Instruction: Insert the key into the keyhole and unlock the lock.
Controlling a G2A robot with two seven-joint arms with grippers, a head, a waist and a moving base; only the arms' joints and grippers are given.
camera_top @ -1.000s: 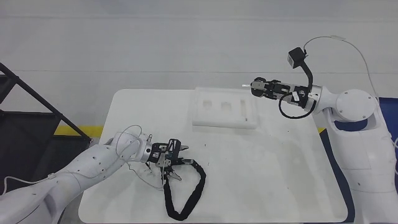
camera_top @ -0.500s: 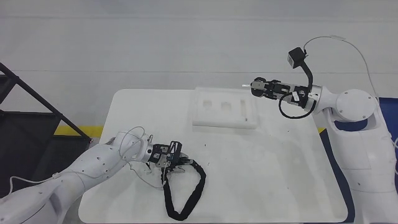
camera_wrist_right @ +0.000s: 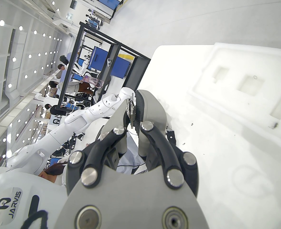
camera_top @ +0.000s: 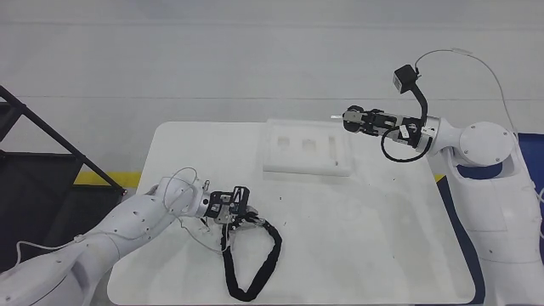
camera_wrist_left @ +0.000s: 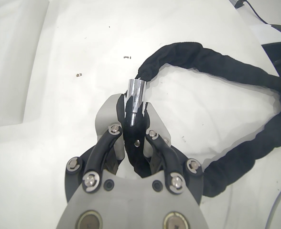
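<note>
Lock's chrome end sticking out of clamped left gripper (camera_wrist_left: 132, 108), key (camera_wrist_right: 131, 114) barely visible pinched in right gripper (camera_wrist_right: 133, 107).

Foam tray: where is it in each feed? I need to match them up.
Top view: foam tray at the far edge of the white table, middle.
Left wrist view: foam tray across bare table from the lock that the left gripper holds.
Right wrist view: foam tray on the table beyond the right gripper, which holds the key.
Shared landmark: the white table.
</note>
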